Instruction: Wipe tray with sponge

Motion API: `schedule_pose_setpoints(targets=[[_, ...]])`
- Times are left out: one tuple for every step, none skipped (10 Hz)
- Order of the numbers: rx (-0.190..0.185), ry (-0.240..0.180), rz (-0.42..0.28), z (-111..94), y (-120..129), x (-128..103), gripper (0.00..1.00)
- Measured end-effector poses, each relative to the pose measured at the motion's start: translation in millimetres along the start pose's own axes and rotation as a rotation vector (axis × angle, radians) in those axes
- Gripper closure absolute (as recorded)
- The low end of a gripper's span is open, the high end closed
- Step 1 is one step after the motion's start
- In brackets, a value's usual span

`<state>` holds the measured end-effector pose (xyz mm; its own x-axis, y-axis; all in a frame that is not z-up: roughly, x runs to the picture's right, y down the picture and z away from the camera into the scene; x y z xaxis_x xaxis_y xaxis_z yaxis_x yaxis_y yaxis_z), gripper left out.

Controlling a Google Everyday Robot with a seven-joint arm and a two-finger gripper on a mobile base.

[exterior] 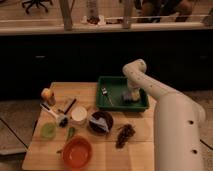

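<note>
Right of centre, the gripper sits over the soft, pale blue-grey sponge block inside the shallow, raised-rim green plastic tray, its hold impossible to tell.

I see the dark green tray lying flat; the pale blue-grey sponge sits in its right part, my gripper right at it.

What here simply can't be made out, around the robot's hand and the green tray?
Camera view:
- Sponge: mostly covered by the gripper, down at the tray's right end.
- Small pale item in the tray: too small to identify.
- Dark clump on the table: blurred.
- Robot body: cut off by the bottom edge.
</note>
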<state>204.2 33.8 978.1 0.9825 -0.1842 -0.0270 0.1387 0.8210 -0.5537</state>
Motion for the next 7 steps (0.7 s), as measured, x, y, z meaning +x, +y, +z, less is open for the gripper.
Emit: schedule_pose_setpoints(targets=[[0.003,-0.005,-0.009,-1.5,-3.4,-5.0,1.00],[0.001,-0.012,-0.028,-2.8,-3.0,-13.9,1.00],[0.003,-0.025,-0.053,-6.0,-1.3,-25.1,1.00],[0.006,-0.043,-0.093,-9.8,3.1,-42.8,1.00],[0.009,-0.059,-0.125,-13.5,10.6,-54.9,1.00],[0.002,-0.060,-0.158,-15.4,25.2,-58.6,1.00],[-0.009,-0.059,-0.190,-17.1,43.4,-60.2,1.00]])
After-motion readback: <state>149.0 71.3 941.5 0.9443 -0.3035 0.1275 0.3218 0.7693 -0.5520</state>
